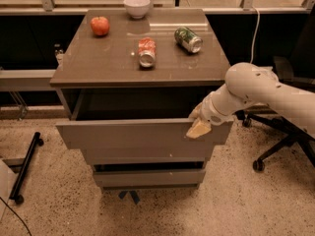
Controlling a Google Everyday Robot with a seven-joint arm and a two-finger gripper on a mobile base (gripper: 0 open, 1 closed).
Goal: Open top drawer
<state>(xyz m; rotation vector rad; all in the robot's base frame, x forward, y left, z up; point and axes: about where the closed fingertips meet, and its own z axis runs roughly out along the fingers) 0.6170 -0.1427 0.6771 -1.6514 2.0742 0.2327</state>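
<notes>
The top drawer (133,134) is a wide grey-brown drawer with a flat handleless front. It stands pulled out from the cabinet, and its dark inside shows under the cabinet top. My gripper (198,126) is at the upper right edge of the drawer front, hooked over its top rim. My white arm (261,92) comes in from the right. Two smaller drawer fronts (147,177) sit below, less far out.
On the cabinet top (98,63) lie a red apple (100,25), a white bowl (137,6), a red can (146,52) and a green can (188,39), both on their sides. An office chair base (275,146) stands at the right. A black bar (27,166) lies on the floor at the left.
</notes>
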